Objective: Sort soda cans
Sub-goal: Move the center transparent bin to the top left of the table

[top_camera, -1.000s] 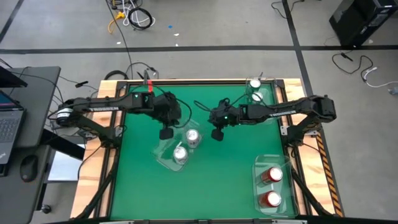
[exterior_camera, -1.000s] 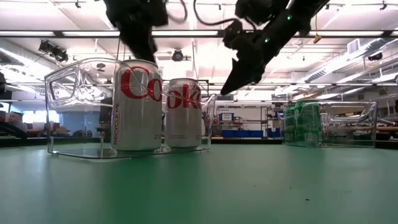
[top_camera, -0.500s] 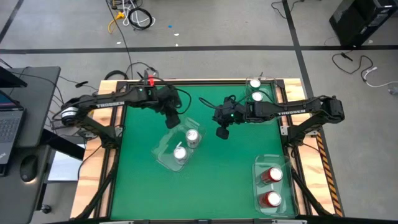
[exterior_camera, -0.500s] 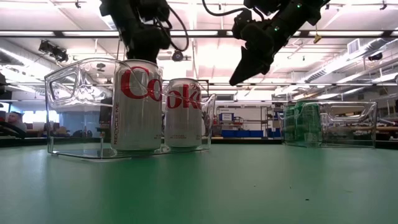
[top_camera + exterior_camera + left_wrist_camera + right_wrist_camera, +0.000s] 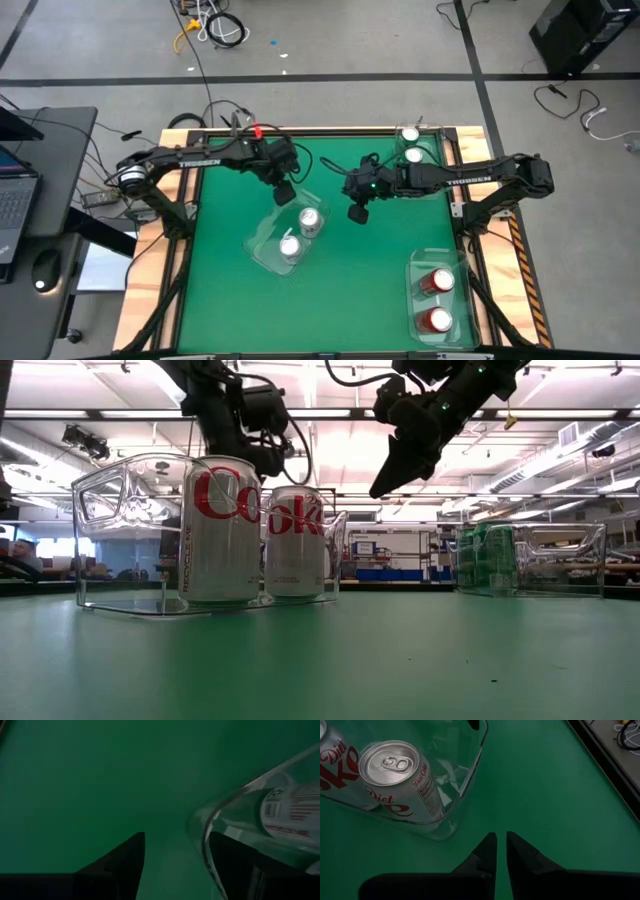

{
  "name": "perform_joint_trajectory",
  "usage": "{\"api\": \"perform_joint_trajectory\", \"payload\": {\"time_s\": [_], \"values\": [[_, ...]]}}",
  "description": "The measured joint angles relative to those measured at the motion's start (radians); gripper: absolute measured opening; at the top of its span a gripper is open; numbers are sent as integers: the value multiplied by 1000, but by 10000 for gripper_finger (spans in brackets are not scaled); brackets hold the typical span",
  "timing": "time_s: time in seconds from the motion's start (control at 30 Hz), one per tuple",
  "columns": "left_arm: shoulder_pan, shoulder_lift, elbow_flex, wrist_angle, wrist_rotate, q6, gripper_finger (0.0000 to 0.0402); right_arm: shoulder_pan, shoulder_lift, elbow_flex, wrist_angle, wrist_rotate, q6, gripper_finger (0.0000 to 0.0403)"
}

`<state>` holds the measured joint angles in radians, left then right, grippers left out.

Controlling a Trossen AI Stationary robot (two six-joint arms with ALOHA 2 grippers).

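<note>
On the green table (image 5: 340, 300), the left gripper (image 5: 284, 191) hangs above the mat toward the far left, just beside the far end of a clear tray (image 5: 262, 250); its fingers stand apart with nothing between them. That tray sits left of the table's middle and holds two silver cans (image 5: 311, 222) standing upright side by side. The right gripper (image 5: 355, 212) hovers above the middle of the table, just right of that tray, its fingers nearly touching and empty. Two green cans (image 5: 409, 134) stand in a tray (image 5: 432, 152) at the far right corner. Two red cans (image 5: 441, 281) stand in a tray (image 5: 414, 268) at the near right corner.
</note>
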<state>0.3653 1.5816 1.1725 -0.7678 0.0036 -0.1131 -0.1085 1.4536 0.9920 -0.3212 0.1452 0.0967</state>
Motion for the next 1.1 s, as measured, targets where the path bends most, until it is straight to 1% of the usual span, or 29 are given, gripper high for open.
{"api": "perform_joint_trajectory", "payload": {"time_s": [0.1,0.17,0.3,0.43,0.47,0.5,0.7,1.1], "values": [[0,19,0,5,-7,5,213,0,0,0,-1,0,-2,30],[-1,25,0,17,-14,28,190,0,0,0,-1,0,-3,28],[0,27,0,16,-16,64,118,0,0,0,-6,0,-3,25],[1,27,0,8,-31,97,29,0,0,0,-8,0,-3,25],[2,27,2,9,-31,104,17,0,0,0,-8,0,-3,25],[2,27,2,9,-26,106,13,0,0,0,-8,0,-3,25],[10,27,2,6,-51,137,17,0,0,0,-10,0,-3,23],[105,26,2,3,-56,155,7,0,0,-1,-20,0,-5,24]]}}
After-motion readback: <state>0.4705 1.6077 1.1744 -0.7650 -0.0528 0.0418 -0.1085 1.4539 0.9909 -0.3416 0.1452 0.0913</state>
